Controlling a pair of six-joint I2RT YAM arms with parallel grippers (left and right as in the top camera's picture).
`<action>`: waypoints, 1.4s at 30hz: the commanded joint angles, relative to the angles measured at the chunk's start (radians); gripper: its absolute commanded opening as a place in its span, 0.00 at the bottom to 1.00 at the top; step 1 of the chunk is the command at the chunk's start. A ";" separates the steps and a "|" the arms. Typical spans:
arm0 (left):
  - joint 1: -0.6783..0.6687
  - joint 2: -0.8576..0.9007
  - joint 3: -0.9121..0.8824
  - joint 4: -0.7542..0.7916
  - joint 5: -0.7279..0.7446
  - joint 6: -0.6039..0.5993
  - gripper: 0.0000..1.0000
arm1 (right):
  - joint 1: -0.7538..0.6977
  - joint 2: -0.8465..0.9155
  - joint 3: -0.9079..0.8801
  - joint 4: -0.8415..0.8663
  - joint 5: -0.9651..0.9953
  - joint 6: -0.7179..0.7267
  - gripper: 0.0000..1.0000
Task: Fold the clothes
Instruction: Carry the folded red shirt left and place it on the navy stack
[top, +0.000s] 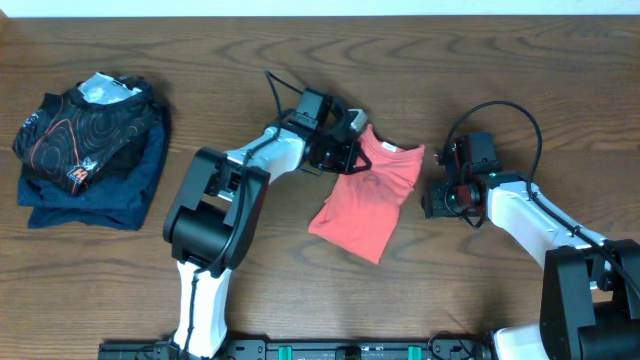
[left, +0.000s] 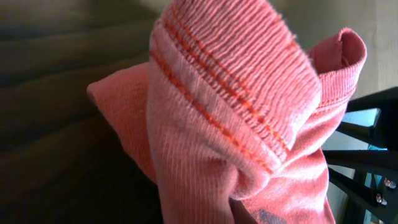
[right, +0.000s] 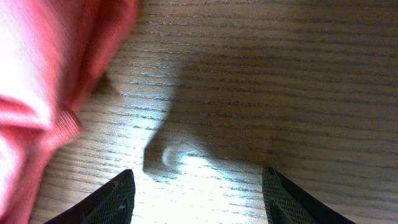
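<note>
Where the left fingers (top: 341, 154) pinch the coral T-shirt (top: 365, 205), its print (left: 268, 215) is illegible.

**Overhead view:** looks straight down from well above, taking in the whole table (top: 100, 290). **Left wrist view:** pressed close against the coral T-shirt (left: 236, 124). **Right wrist view:** low over the wood, past its own fingertips (right: 118, 199); all three views share part of the T-shirt

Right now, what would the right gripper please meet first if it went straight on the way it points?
Probably the bare wooden table: the open right gripper has only wood ahead in its wrist view. The coral T-shirt lies beside that line; depth is unclear.
</note>
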 joint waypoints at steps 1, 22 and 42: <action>0.079 -0.112 0.028 -0.012 -0.022 -0.008 0.06 | -0.003 -0.002 -0.001 -0.008 0.006 0.001 0.64; 0.725 -0.544 0.028 -0.145 -0.402 -0.008 0.06 | -0.003 -0.002 -0.001 -0.005 0.016 0.001 0.66; 1.083 -0.442 0.028 0.022 -0.518 -0.008 0.08 | -0.003 -0.002 -0.001 -0.015 0.015 0.001 0.66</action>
